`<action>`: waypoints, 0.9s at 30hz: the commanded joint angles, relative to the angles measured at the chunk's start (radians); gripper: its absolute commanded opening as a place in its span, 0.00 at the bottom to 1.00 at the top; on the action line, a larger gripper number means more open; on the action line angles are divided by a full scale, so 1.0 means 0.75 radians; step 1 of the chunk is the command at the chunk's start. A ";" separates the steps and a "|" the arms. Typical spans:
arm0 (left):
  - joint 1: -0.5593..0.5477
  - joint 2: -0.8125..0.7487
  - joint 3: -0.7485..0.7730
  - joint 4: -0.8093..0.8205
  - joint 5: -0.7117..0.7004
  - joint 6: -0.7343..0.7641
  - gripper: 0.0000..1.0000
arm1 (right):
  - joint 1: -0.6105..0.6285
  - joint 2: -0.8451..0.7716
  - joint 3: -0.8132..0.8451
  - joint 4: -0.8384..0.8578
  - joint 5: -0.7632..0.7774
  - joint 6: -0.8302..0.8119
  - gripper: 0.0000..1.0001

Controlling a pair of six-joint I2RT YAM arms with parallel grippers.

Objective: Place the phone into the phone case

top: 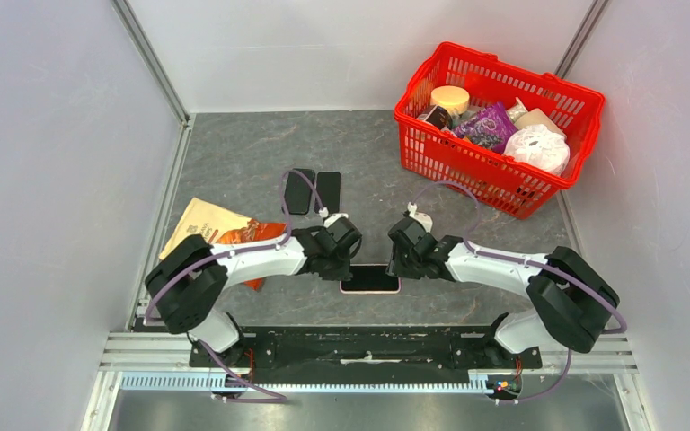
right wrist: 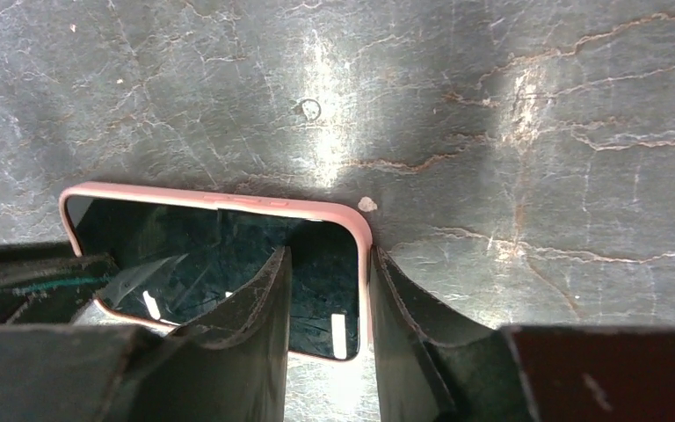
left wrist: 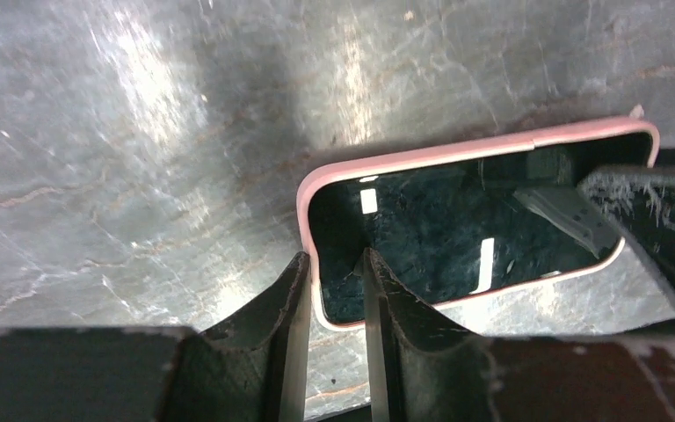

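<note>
A phone (top: 370,280) with a dark glossy screen lies flat inside a pink phone case (top: 345,286) on the grey table, between my two grippers. My left gripper (top: 346,262) stands over its left end. In the left wrist view the gripper (left wrist: 336,264) is narrowly open and straddles the pink rim (left wrist: 422,158), one finger outside it and one over the screen (left wrist: 457,220). My right gripper (top: 395,262) stands over the right end. In the right wrist view it (right wrist: 330,259) is narrowly open astride the rim (right wrist: 228,200), one finger over the screen (right wrist: 220,246).
Two flat black items (top: 299,191) (top: 328,191) lie side by side behind the left gripper. An orange and tan snack bag (top: 220,235) lies at the left. A red basket (top: 503,184) full of goods stands at the back right.
</note>
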 commanded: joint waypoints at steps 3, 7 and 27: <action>0.090 0.258 0.209 0.152 -0.061 0.133 0.32 | 0.241 0.104 -0.029 -0.078 -0.224 0.104 0.35; 0.126 0.346 0.346 0.141 -0.028 0.185 0.32 | 0.256 0.039 -0.041 -0.130 -0.165 0.120 0.38; 0.126 0.001 0.129 0.123 -0.019 0.042 0.57 | 0.019 0.049 0.140 -0.165 -0.038 -0.243 0.68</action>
